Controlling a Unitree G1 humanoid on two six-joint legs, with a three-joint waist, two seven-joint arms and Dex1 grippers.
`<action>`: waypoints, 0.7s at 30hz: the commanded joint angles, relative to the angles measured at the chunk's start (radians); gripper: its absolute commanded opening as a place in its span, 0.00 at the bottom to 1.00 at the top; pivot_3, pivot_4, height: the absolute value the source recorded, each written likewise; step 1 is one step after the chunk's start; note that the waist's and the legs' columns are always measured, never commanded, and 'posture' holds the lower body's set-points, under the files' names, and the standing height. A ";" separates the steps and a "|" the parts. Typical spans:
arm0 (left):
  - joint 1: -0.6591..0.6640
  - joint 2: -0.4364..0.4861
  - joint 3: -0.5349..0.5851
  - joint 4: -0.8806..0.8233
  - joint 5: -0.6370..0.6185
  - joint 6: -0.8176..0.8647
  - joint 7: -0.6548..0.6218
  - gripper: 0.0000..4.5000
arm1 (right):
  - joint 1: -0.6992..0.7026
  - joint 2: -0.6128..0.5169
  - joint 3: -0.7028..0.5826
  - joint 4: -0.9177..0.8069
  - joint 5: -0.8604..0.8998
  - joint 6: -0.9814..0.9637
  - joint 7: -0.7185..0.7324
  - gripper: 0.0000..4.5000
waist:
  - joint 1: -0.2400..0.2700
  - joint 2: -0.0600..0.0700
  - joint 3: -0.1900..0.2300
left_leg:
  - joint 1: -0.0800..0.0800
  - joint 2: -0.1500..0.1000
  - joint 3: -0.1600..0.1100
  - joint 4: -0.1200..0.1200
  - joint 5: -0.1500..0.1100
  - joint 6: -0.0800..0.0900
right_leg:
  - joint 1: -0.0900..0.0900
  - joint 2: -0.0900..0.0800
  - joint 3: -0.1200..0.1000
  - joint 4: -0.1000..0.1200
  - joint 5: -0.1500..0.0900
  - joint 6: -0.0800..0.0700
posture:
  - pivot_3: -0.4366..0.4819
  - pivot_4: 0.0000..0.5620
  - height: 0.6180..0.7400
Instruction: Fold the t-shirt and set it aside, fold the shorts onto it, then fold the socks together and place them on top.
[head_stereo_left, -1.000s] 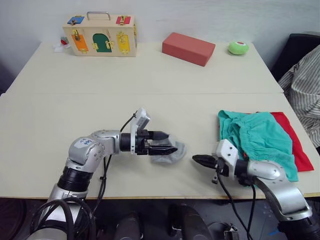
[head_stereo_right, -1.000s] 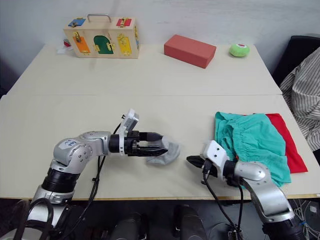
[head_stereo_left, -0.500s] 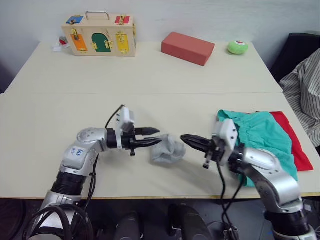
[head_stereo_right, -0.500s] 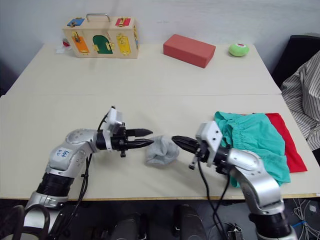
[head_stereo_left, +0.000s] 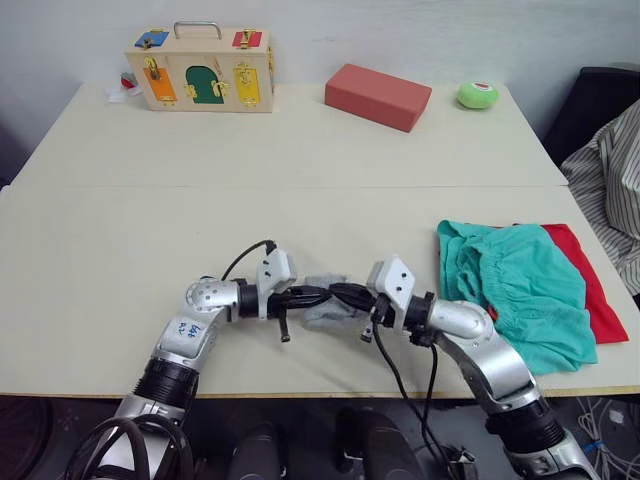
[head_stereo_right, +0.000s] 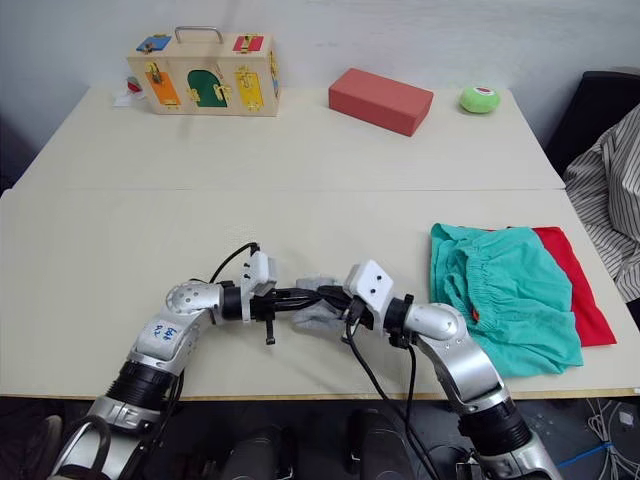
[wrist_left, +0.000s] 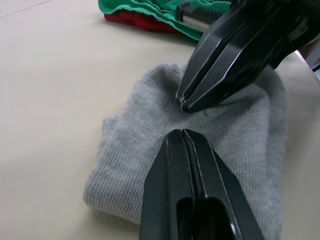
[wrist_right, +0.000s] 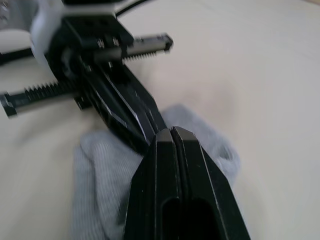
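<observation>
Left eye view suggests 2 steps done, shorts (head_stereo_left: 520, 285) folded on t-shirt (head_stereo_left: 585, 275) at right, while left gripper (head_stereo_left: 318, 296) and right gripper (head_stereo_left: 338, 295), both pressed together, meet on the socks (wrist_left: 200, 145) mid-table, not yet stacked.

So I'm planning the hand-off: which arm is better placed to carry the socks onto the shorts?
Probably the right. Both grippers, left and right, meet shut over the socks, but the shorts lie on the right arm's side.
</observation>
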 joint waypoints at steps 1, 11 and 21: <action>0.020 -0.002 0.007 0.017 0.016 -0.005 0.014 0.00 | 0.040 -0.012 -0.052 0.068 0.006 -0.116 0.030 0.00 | 0.000 0.000 0.000 | 0.001 0.000 0.000 0.000 0.000 0.000 | 0.001 0.000 0.000 0.000 0.000 0.000 | 0.48 0.27 1.00; 0.012 -0.021 0.062 -0.004 -0.061 -0.063 -0.037 0.00 | 0.100 -0.098 -0.294 -0.171 0.507 0.337 0.028 0.21 | -0.001 0.001 0.000 | 0.004 0.001 -0.002 0.000 0.000 0.001 | 0.006 -0.001 -0.001 -0.001 0.000 0.000 | 0.48 0.27 1.00; -0.039 0.028 0.059 0.060 -0.019 -0.132 -0.116 0.00 | 0.005 -0.228 -0.486 -0.005 1.196 1.065 -0.490 1.00 | -0.002 0.001 0.001 | 0.003 0.001 -0.003 0.000 -0.003 0.006 | 0.006 -0.001 -0.002 -0.001 0.000 0.000 | 0.48 0.27 1.00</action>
